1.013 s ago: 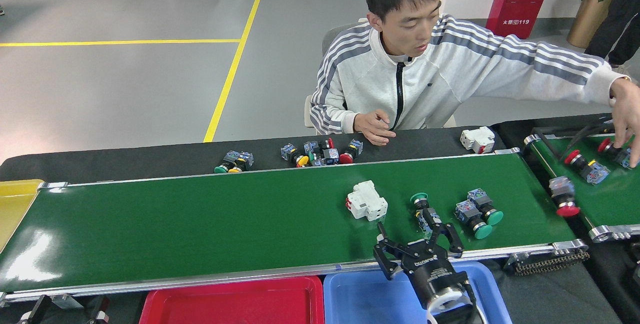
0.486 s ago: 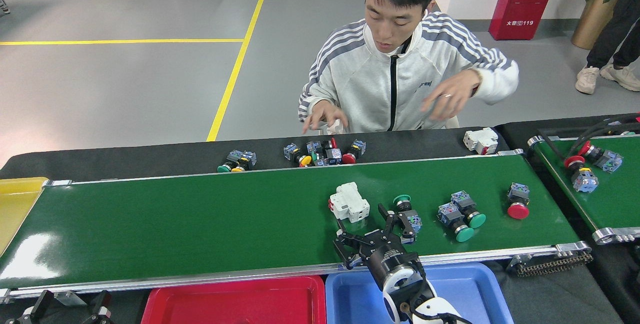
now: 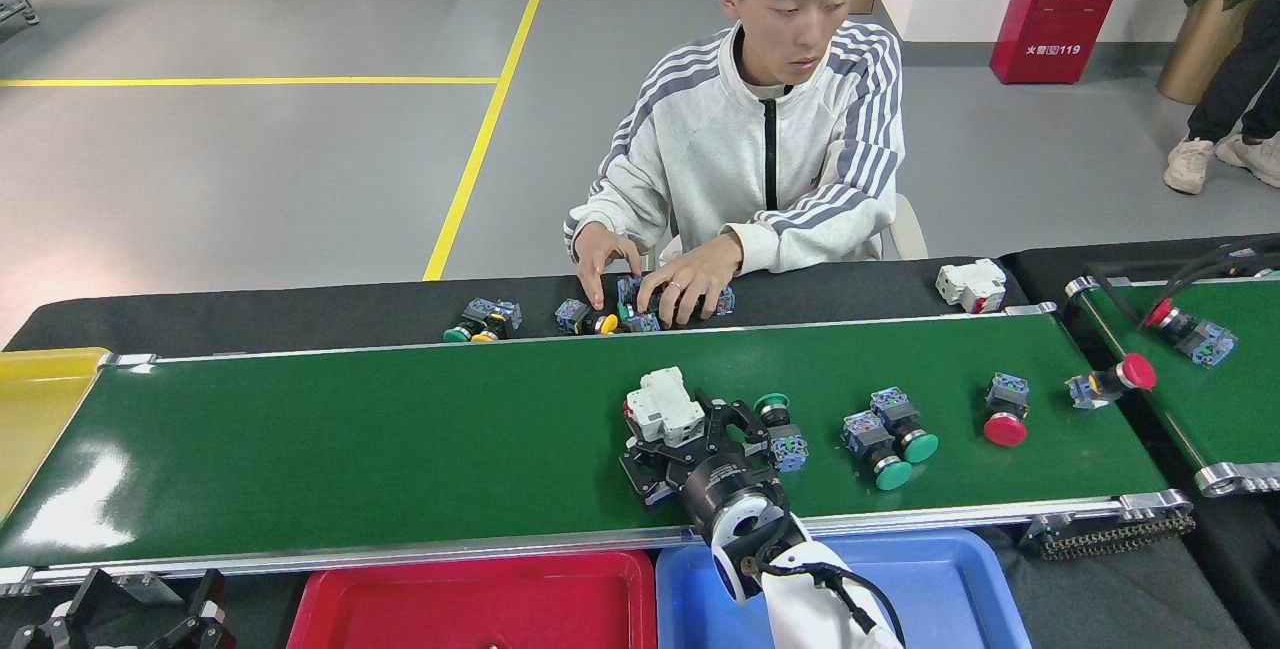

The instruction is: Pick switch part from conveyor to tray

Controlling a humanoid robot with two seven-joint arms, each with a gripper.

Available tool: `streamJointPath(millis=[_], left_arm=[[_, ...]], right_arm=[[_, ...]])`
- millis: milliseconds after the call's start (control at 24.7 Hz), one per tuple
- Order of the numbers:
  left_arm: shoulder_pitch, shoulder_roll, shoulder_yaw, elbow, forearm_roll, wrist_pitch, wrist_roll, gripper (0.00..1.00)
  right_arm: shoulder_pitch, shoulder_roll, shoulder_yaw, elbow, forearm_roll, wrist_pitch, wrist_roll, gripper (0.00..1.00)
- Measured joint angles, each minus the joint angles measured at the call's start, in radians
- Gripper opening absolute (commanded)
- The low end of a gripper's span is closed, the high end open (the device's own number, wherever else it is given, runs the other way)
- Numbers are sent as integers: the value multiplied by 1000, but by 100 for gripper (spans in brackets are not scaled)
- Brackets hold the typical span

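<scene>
The long glossy dark-green conveyor belt with silver side rails [image 3: 400,449] is the thing to orient by here. The right gripper [image 3: 690,439] is out over the belt near its near rail, jaws closing, with the white blocky breaker-style switch part [image 3: 663,407] sitting right between the jaws on the belt, being gripped. Just to the right of it lies a green-capped push-button switch [image 3: 778,424], then a pair of green-capped switches [image 3: 890,434] side by side, then a red mushroom-cap switch [image 3: 1003,411], and another red-capped one [image 3: 1105,379] right at the belt's right end. Below the near rail sit a red plastic tray [image 3: 480,604] and a blue plastic tray [image 3: 930,579]. On the black tabletop [image 3: 250,314] beyond the far rail, a person in a white striped jacket [image 3: 760,149] has both hands on a small pile of switches [image 3: 640,309], with another white breaker [image 3: 970,285] off to the right. The left gripper [image 3: 140,619] only peeks in at the bottom corner, can't tell how its jaws stand.
</scene>
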Motion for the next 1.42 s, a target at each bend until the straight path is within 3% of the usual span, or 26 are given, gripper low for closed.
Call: streamJointPath(millis=[122, 203, 405, 527, 608, 851, 1054, 1094, 1175, 1297, 1418], left_arm=[[0, 0, 0, 0, 0, 0, 0, 100], [0, 0, 0, 0, 0, 0, 0, 100], [0, 0, 3, 0, 0, 0, -1, 100], [2, 0, 5, 0, 0, 0, -1, 100], [4, 0, 5, 0, 0, 0, -1, 100], [10, 0, -45, -31, 1, -2, -1, 100], [-17, -8, -162, -52, 1, -5, -16, 100], [-32, -9, -204, -52, 0, -1, -32, 100], [-69, -23, -277, -52, -2, 16, -66, 100], [-127, -56, -406, -53, -70, 57, -102, 100], [-161, -118, -538, -49, -223, 123, -114, 100]], right_arm=[[19, -4, 3, -44, 0, -43, -1, 10], [58, -39, 3, -163, -1, -89, -5, 11], [260, -291, -12, -526, -21, -311, -55, 18], [384, -399, -48, -610, -36, -452, -105, 24], [445, -437, -78, -618, -38, -517, -151, 42], [629, -478, -304, -622, -63, -656, -259, 63], [698, -478, -463, -622, -118, -734, -263, 64], [705, -478, -481, -622, -122, -744, -264, 70], [725, -478, -519, -620, -125, -756, -265, 99], [741, -474, -549, -620, -146, -759, -268, 99], [740, -453, -554, -620, -159, -755, -266, 99]])
